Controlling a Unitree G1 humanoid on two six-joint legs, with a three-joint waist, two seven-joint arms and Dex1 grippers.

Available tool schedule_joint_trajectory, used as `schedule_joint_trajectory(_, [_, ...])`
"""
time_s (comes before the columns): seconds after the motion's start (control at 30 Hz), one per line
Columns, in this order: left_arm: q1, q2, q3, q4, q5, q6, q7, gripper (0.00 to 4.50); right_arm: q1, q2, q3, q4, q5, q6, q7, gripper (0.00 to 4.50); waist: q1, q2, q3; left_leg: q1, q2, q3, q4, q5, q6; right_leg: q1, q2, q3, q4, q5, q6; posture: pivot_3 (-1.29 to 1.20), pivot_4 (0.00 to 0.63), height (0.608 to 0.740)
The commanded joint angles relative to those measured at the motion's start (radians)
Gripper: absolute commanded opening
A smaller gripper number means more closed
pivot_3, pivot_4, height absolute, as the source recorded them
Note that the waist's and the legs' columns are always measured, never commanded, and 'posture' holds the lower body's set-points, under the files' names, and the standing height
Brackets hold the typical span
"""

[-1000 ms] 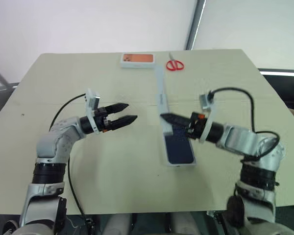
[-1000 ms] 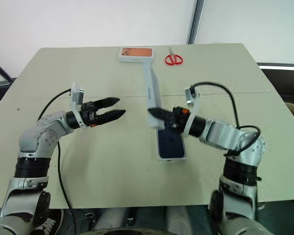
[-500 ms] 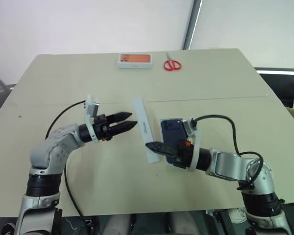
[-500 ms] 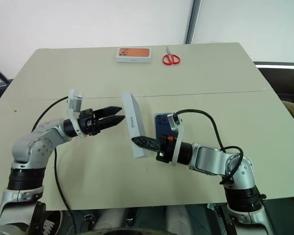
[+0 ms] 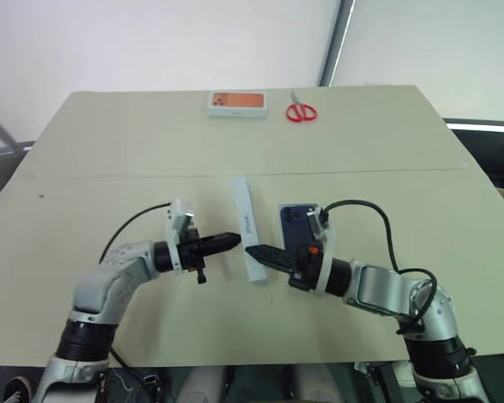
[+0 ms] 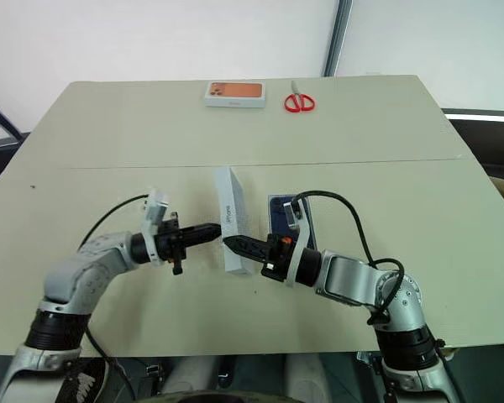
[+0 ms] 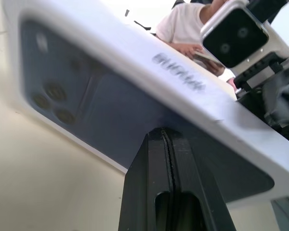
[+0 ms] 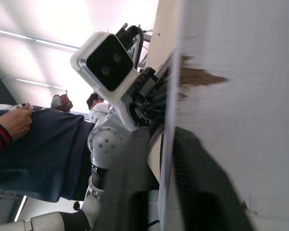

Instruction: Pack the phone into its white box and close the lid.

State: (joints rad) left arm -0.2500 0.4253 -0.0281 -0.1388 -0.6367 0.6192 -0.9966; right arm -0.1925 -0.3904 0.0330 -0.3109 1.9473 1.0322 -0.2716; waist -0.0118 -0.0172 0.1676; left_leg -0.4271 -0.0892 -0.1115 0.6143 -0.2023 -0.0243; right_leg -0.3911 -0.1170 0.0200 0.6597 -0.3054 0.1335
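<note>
The lid (image 5: 247,220) stands on its long edge on the table, just left of the white box (image 5: 280,220). The dark blue phone (image 5: 296,222) lies in that box, partly hidden by my right arm. My left gripper (image 5: 233,240) is shut, and its tips (image 7: 166,139) touch the lid's printed outer face (image 7: 101,91). From the other side, my right gripper (image 5: 254,249) straddles the lid's wall (image 8: 169,159). Its fingers stand slightly apart, and a thin gap shows beside the wall. The lid's white inside (image 8: 241,120) carries small dark marks.
A white box with an orange top (image 5: 236,102) and red scissors (image 5: 300,112) lie at the table's far edge. A person in a white shirt (image 7: 183,33) and another in a dark top (image 8: 33,154) are near the table. Bare tabletop stretches to both sides.
The lid came down from above the box and now stands on edge left of it. My left gripper closed and moved in against the lid. The right gripper's fingers loosened.
</note>
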Motion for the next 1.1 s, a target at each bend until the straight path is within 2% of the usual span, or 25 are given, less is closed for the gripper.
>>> schedule_joint_trajectory(0.03, [-0.029, -0.015, -0.01, -0.023, -0.003, -0.018, 0.01, 0.0, -0.016, -0.008, -0.022, 0.002, 0.025, -0.006, -0.029, 2.97, -0.001, 0.0, 0.0, 0.0, 0.0, 0.0, 0.0, 0.0, 0.0, 0.0, 0.0, 0.0, 0.0, 0.0, 0.0, 0.0, 0.15, 0.74])
schedule_joint_trajectory(0.13, [-0.037, -0.027, -0.012, -0.015, 0.001, -0.018, 0.014, 0.0, -0.088, -0.113, -0.059, 0.034, 0.025, 0.004, -0.012, 4.48, -0.001, 0.0, 0.0, 0.0, 0.0, 0.0, 0.0, 0.0, 0.0, 0.0, 0.0, 0.0, 0.0, 0.0, 0.0, 0.0, 0.15, 0.74])
schedule_joint_trajectory(0.2, [-0.037, -0.032, -0.015, -0.014, 0.004, -0.021, 0.014, 0.0, -0.129, -0.2, -0.071, 0.043, -0.005, 0.018, 0.018, 4.48, 0.0, 0.001, 0.0, 0.0, 0.0, 0.001, 0.0, 0.0, 0.0, 0.0, 0.0, 0.0, 0.0, 0.0, 0.0, 0.0, 0.15, 0.74])
schedule_joint_trajectory(0.27, [-0.042, -0.045, -0.03, -0.009, 0.008, -0.025, 0.012, 0.0, -0.17, -0.292, -0.143, 0.071, -0.026, 0.012, 0.086, 4.48, 0.001, 0.001, 0.001, 0.0, 0.0, 0.0, 0.0, 0.0, 0.001, 0.001, 0.0, -0.002, -0.001, 0.0, 0.0, 0.0, 0.15, 0.74])
schedule_joint_trajectory(0.33, [-0.049, -0.062, -0.044, -0.002, 0.01, -0.026, 0.012, 0.0, -0.187, -0.375, -0.184, 0.057, -0.118, 0.03, 0.198, 4.48, 0.002, 0.001, 0.001, 0.0, 0.0, 0.0, 0.0, 0.0, 0.001, 0.002, 0.0, -0.002, -0.002, 0.0, 0.0, 0.0, 0.15, 0.74])
schedule_joint_trajectory(0.43, [-0.061, -0.089, -0.064, 0.009, 0.021, -0.035, 0.019, 0.0, -0.172, -0.449, -0.199, 0.019, -0.311, 0.01, 0.344, 4.48, 0.001, 0.0, 0.0, 0.0, 0.0, 0.0, 0.001, -0.001, 0.002, 0.002, 0.001, -0.003, -0.003, 0.0, 0.0, 0.0, 0.15, 0.74])
schedule_joint_trajectory(0.47, [-0.063, -0.096, -0.071, 0.009, 0.024, -0.037, 0.019, 0.0, -0.161, -0.482, -0.186, -0.004, -0.424, -0.023, 0.409, 4.48, 0.0, 0.0, 0.0, 0.0, 0.0, 0.0, 0.001, -0.001, 0.002, 0.003, 0.001, -0.003, -0.003, 0.0, 0.0, 0.0, 0.15, 0.74])
schedule_joint_trajectory(0.6, [-0.089, -0.141, -0.104, 0.027, 0.037, -0.046, 0.029, 0.0, -0.1, -0.6, -0.098, -0.059, -0.862, -0.216, 0.64, 4.48, 0.001, 0.001, 0.0, 0.0, 0.0, 0.001, 0.001, -0.001, 0.002, 0.002, 0.001, -0.003, -0.003, 0.0, 0.001, 0.0, 0.15, 0.74])
schedule_joint_trajectory(0.7, [-0.102, -0.157, -0.115, 0.045, 0.052, -0.057, 0.032, 0.0, -0.049, -0.63, -0.042, -0.086, -1.066, -0.34, 0.761, 4.48, 0.001, 0.0, 0.001, 0.0, -0.001, 0.001, 0.001, -0.001, 0.002, 0.002, 0.001, -0.003, -0.003, 0.0, 0.001, 0.0, 0.15, 0.74])
schedule_joint_trajectory(0.77, [-0.109, -0.16, -0.119, 0.057, 0.059, -0.066, 0.03, 0.0, -0.029, -0.619, -0.039, -0.055, -1.145, -0.377, 0.791, 3.97, -0.001, 0.0, 0.001, 0.0, 0.0, 0.001, 0.001, -0.001, 0.002, 0.002, 0.001, -0.003, -0.003, 0.0, 0.001, 0.0, 0.15, 0.74])
schedule_joint_trajectory(0.83, [-0.112, -0.156, -0.113, 0.059, 0.057, -0.064, 0.027, 0.0, -0.016, -0.618, -0.023, -0.034, -1.266, -0.455, 0.814, 3.22, 0.0, 0.0, 0.001, 0.0, 0.0, 0.001, 0.001, -0.001, 0.002, 0.002, 0.001, -0.003, -0.003, 0.0, 0.001, 0.0, 0.15, 0.74])
schedule_joint_trajectory(0.93, [-0.108, -0.143, -0.106, 0.06, 0.055, -0.064, 0.02, 0.0, -0.011, -0.599, -0.021, -0.016, -1.367, -0.517, 0.843, 1.64, 0.001, 0.0, 0.001, 0.0, -0.001, 0.001, 0.001, -0.001, 0.002, 0.002, 0.0, -0.003, -0.003, 0.0, 0.001, 0.0, 0.15, 0.74])
schedule_joint_trajectory(0.97, [-0.108, -0.141, -0.106, 0.061, 0.054, -0.065, 0.019, 0.0, -0.011, -0.589, -0.025, -0.012, -1.38, -0.522, 0.853, 0.97, 0.001, 0.0, 0.001, 0.0, -0.001, 0.001, 0.001, -0.001, 0.002, 0.002, 0.0, -0.003, -0.003, 0.0, 0.001, 0.0, 0.15, 0.74])
schedule_joint_trajectory(1.03, [-0.099, -0.124, -0.098, 0.056, 0.051, -0.062, 0.015, 0.0, -0.001, -0.578, -0.018, -0.008, -1.437, -0.562, 0.874, 0.06, 0.001, 0.0, 0.001, 0.0, -0.001, 0.001, 0.001, -0.001, 0.002, 0.002, 0.0, -0.003, -0.003, 0.0, 0.001, 0.0, 0.15, 0.74])
schedule_joint_trajectory(1.1, [-0.091, -0.105, -0.091, 0.05, 0.055, -0.066, 0.01, 0.0, 0.007, -0.57, -0.007, -0.006, -1.497, -0.601, 0.891, 0.06, 0.001, 0.001, 0.001, 0.0, -0.001, 0.001, 0.001, -0.001, 0.002, 0.002, 0.0, -0.003, -0.003, 0.0, 0.001, 0.0, 0.15, 0.74])
